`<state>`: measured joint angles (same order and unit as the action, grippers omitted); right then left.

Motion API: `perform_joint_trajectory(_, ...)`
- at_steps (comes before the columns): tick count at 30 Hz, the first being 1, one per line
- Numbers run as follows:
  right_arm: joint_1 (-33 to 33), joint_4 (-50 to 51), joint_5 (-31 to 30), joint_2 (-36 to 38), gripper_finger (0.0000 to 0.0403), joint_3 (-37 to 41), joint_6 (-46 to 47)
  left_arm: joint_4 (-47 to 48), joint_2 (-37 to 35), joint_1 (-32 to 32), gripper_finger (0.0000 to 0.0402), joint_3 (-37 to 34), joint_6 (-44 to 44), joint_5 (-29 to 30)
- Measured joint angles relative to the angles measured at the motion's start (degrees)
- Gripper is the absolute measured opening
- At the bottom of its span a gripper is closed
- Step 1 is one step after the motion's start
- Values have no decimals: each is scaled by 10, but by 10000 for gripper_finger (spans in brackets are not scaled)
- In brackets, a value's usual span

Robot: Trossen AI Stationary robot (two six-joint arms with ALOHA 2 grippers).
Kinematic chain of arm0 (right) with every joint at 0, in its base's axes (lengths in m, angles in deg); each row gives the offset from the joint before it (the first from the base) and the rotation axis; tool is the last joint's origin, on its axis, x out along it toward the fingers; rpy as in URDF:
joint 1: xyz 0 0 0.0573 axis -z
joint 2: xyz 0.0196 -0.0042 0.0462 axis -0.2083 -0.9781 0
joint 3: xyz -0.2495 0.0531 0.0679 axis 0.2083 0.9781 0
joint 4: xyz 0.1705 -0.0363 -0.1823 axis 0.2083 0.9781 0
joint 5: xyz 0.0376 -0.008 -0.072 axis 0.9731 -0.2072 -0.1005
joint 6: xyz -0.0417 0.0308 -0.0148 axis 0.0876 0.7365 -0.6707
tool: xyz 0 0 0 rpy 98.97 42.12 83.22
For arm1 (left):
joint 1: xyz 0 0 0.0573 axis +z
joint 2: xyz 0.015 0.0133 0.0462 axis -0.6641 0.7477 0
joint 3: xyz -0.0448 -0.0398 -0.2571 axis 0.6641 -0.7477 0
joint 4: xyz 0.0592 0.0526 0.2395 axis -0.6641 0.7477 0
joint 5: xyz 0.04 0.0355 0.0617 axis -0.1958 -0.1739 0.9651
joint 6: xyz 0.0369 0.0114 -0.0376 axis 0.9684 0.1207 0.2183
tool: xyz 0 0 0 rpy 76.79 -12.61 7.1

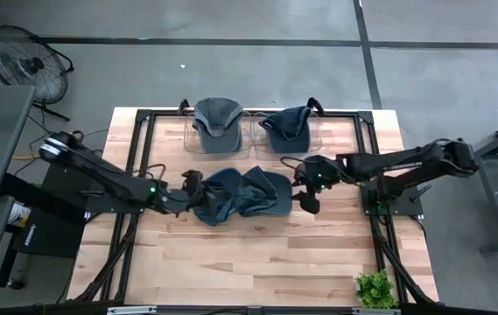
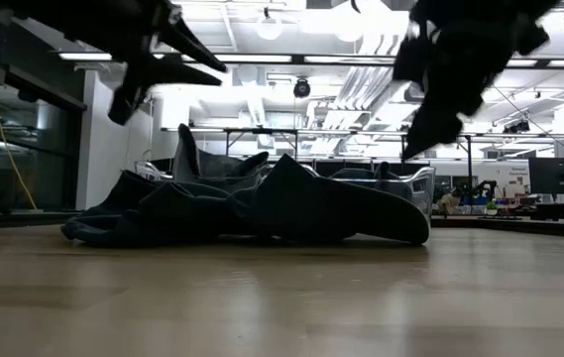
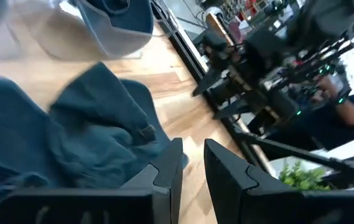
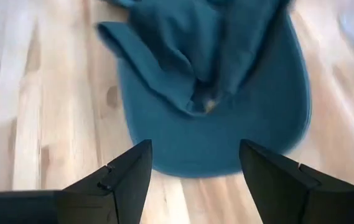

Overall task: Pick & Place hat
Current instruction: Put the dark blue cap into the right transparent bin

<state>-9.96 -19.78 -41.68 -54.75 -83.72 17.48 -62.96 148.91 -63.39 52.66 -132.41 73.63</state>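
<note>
Two dark blue caps lie crumpled together mid-table, the left one and the right one, a low heap in the low view. My left gripper hovers at the heap's left end, raised off the table. Its fingers stand a narrow gap apart with nothing between them, and blue cloth lies beside them. My right gripper hangs wide open at the heap's right end. It is above the right cap's rounded brim, with a finger either side.
Two clear bins stand at the table's far edge: one holds a grey cap, the other a blue cap. A black metal frame runs round the work area. A small green plant sits at the near right corner. Bare wood lies near the heap.
</note>
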Motion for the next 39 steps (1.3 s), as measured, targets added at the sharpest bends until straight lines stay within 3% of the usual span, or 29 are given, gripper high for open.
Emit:
perform_joint_trajectory(4,2,-67,-15,3,236,66,93,-68,70,0,65,13,-9,-5)
perform_joint_trajectory(10,22,-138,-47,3,236,120,137,-71,158,0,65,73,-24,-21)
perform_joint_trajectory(21,81,-187,-61,3,236,136,233,-66,282,1,65,164,-25,-40)
perform_joint_trajectory(27,81,-186,-86,-12,236,136,234,-60,325,0,65,187,-38,-58)
perform_joint_trajectory(39,80,-240,-84,-86,236,136,235,-33,333,1,65,193,-46,-45)
